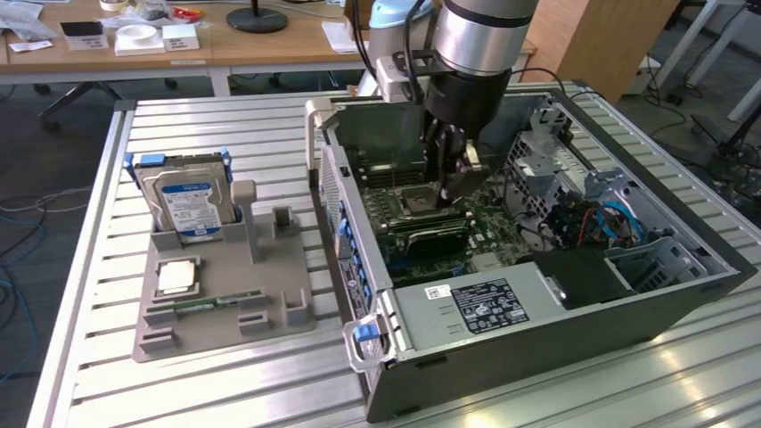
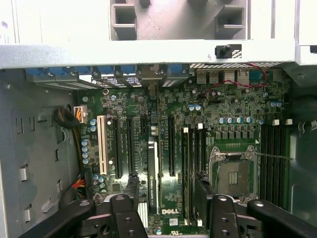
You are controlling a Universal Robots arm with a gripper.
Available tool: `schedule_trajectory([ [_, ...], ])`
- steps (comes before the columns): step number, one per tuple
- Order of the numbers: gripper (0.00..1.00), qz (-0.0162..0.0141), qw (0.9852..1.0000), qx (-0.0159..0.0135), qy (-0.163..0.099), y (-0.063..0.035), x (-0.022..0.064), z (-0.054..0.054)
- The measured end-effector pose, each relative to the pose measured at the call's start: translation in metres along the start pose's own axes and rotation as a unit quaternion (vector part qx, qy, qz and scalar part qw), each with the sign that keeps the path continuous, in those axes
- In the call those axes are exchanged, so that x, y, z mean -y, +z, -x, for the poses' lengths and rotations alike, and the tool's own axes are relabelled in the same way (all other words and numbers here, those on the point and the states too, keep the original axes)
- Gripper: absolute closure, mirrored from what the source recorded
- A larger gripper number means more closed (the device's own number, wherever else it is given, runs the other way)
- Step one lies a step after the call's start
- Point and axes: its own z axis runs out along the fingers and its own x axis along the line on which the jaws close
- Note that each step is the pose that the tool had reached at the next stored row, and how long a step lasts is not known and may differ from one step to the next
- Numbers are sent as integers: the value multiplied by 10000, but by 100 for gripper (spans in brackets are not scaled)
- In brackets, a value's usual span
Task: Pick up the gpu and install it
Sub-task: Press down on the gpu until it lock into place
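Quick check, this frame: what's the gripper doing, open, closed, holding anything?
Gripper: open, jaws spread either side of the gpu standing in its motherboard slot inside the computer case; not gripping it.

A: What can you count on the tabletop (image 1: 238, 392)?

B: You have one open computer case (image 1: 666, 308) and one grey parts holder (image 1: 226, 330). The holder carries one blue-labelled hard drive (image 1: 191, 207), one processor chip (image 1: 176, 276) and one slim green memory stick (image 1: 220, 303).

A: And inside the case?

B: You have one green motherboard (image 2: 223, 106), one white expansion slot (image 2: 104, 144) on it, one empty processor socket (image 2: 234, 173) and one robot arm (image 1: 482, 45) reaching in.
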Motion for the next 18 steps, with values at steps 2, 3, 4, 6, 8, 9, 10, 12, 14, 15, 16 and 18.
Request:
schedule_trajectory([
  [2, 50, 0, 10000, 0, -1, 0, 0, 0],
  [3, 50, 0, 10000, 0, 0, 0, 0, 0],
  [4, 56, 0, 10000, 0, 0, 0, 0, 0],
  [6, 68, 0, 10000, 0, 0, 0, 0, 0],
  [8, 74, 0, 10000, 0, 0, 0, 0, 0],
  [9, 80, 0, 10000, 0, 0, 0, 0, 0],
  [10, 80, 0, 10000, 0, 0, 0, 0, 0],
  [12, 86, 0, 10000, 0, 0, 0, 0, 0],
  [14, 86, 0, 10000, 0, 0, 0, 0, 0],
  [15, 86, 0, 10000, 0, 0, 0, 0, 0],
  [16, 86, 0, 10000, 0, 0, 0, 0, 0],
  [18, 86, 0, 10000, 0, 0, 0, 0, 0],
])
